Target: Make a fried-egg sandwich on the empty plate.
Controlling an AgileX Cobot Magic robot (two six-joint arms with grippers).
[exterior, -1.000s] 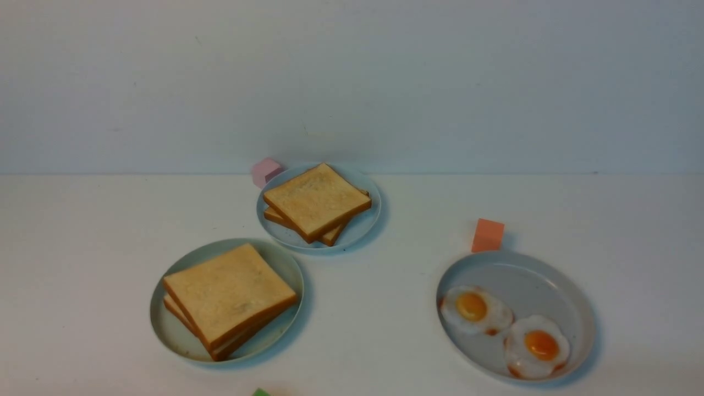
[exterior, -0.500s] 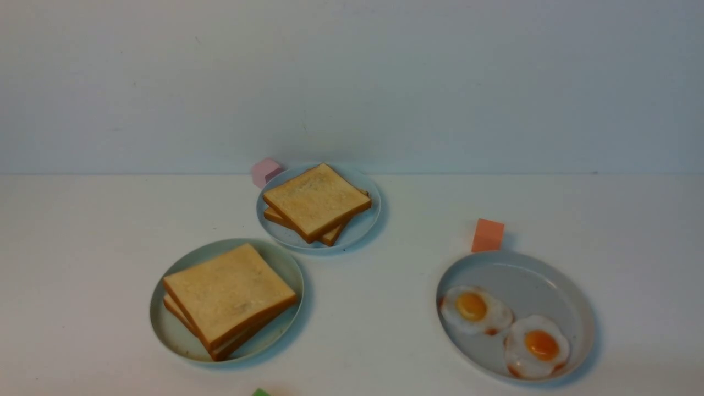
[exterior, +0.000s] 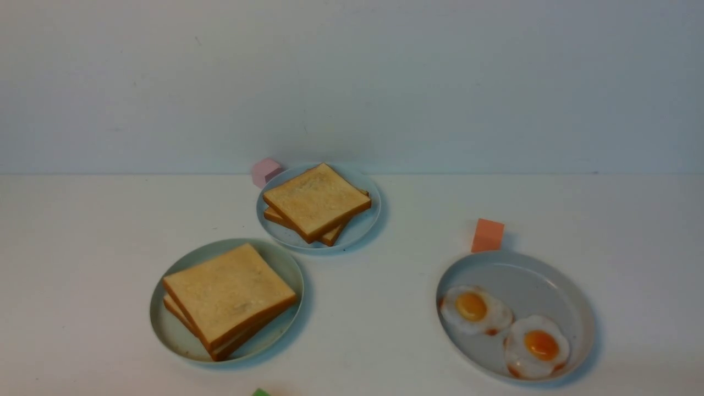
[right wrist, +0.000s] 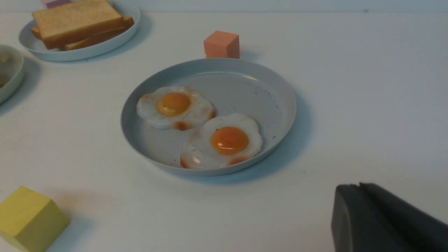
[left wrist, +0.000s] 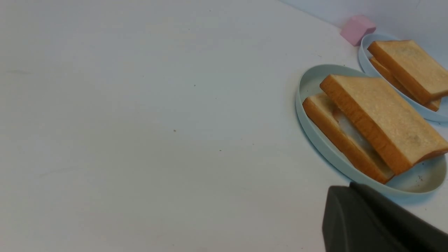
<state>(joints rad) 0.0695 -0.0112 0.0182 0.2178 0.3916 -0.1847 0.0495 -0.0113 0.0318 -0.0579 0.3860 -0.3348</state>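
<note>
both claws are clenched with nothing between the fingers: the left claw [left wrist: 337, 199] shows as a dark closed tip hanging over the white table [exterior: 88, 231] near the green plate [exterior: 175, 341], and the right claw [right wrist: 350, 199] as a dark closed tip near the grey plate [exterior: 550, 269]. the sandwich [exterior: 228, 297] lies on the green plate at the front left of the table, two toast slices with a thin white egg layer showing between them in the left wrist view. behind it a blue plate [exterior: 360, 228] carries a pile of toast [exterior: 316, 201], a pink block [exterior: 265, 171] just beside it. the grey plate holds two fried eggs [exterior: 474, 309], side by side, an orange block [exterior: 488, 235] at its far rim. a yellow block [right wrist: 29, 218] sits near the front.
</note>
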